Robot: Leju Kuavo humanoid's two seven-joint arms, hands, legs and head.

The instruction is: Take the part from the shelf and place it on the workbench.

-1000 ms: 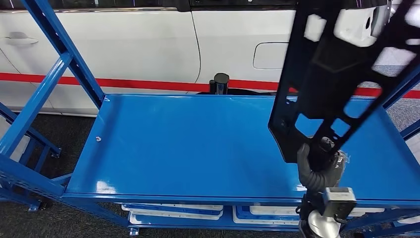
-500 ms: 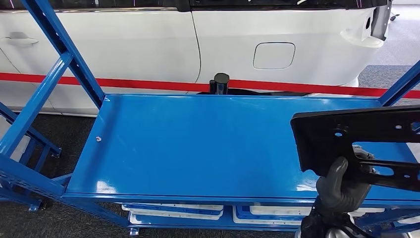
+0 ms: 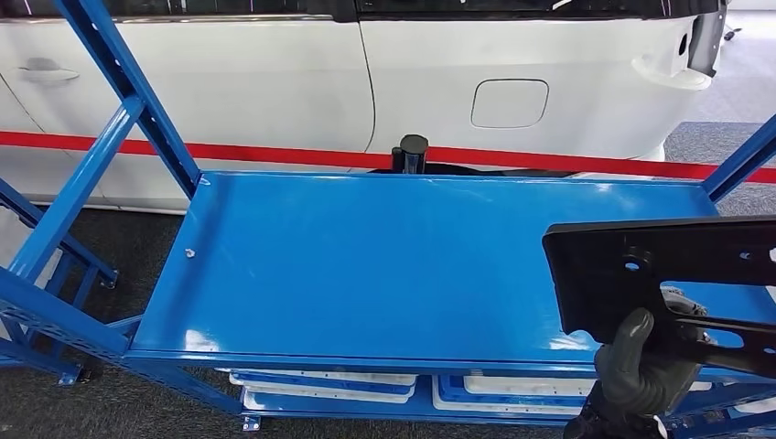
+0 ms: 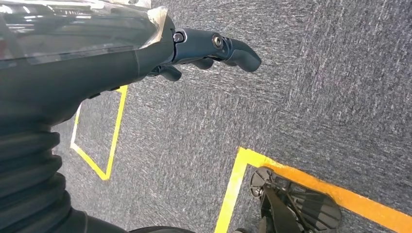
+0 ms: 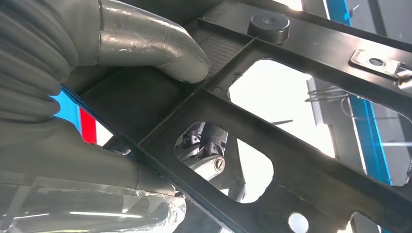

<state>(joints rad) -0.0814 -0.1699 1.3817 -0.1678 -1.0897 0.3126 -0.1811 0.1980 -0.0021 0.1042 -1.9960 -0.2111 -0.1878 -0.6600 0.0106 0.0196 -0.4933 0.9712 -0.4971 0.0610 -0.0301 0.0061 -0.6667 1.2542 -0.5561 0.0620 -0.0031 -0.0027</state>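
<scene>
Evidently the part (image 3: pixel 673 279) has come down from a steep, near-upright attitude a second ago to a flat, roughly level one, and over the last half-second it has barely altered. The slight shift of the whole head view points to the camera, not the objects.

Right hand (image 3: pixel 641 370): closed around the near edge of the part. The right wrist view shows the thumb (image 5: pixel 160 53) pressed on the part's ribbed face, with dark fingers (image 5: pixel 206 153) visible through a cut-out on the far side. The grip looks firm.

Location of the part: it extends forward and outward from the right hand, over the right end of the blue surface (image 3: pixel 384 265) and beyond the frame edge. Whether its underside touches the surface or hovers just above cannot be told (no shadow gap is readable beneath it).

Left hand (image 4: pixel 204 51): hanging over grey carpet with yellow floor tape (image 4: pixel 233 184) beneath, fingers loosely curled, holding nothing.

Assessment: the swing-down appears complete and the part has been taken from the shelf, so placement on the workbench is still to come. Remaining, in my judgement: carry the part to the workbench, lower until contact is certain, then release. Risk: much of the part overhangs beyond the right hand, so a release before full support could let it tip or slide off the near edge.
</scene>
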